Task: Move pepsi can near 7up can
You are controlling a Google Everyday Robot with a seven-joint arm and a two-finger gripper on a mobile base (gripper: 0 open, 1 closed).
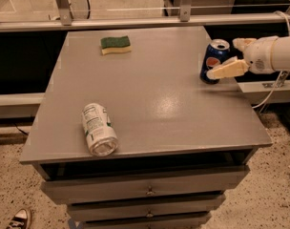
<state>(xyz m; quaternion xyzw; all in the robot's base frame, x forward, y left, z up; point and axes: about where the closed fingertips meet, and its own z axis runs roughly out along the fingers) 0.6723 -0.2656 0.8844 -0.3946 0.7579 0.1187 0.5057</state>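
The gripper (222,57), at the frame's right, has its fingers spread wide and grips nothing. The upright pepsi can (212,55) stands just left, at their gap's mouth. The 7up can (99,129) lies toppled at lower left, well apart.

Pepsi logo on pepsi can (212,62)

The end effector (222,58), jaws apart, flanks the upright pepsi can (212,60) on the table (159,104).
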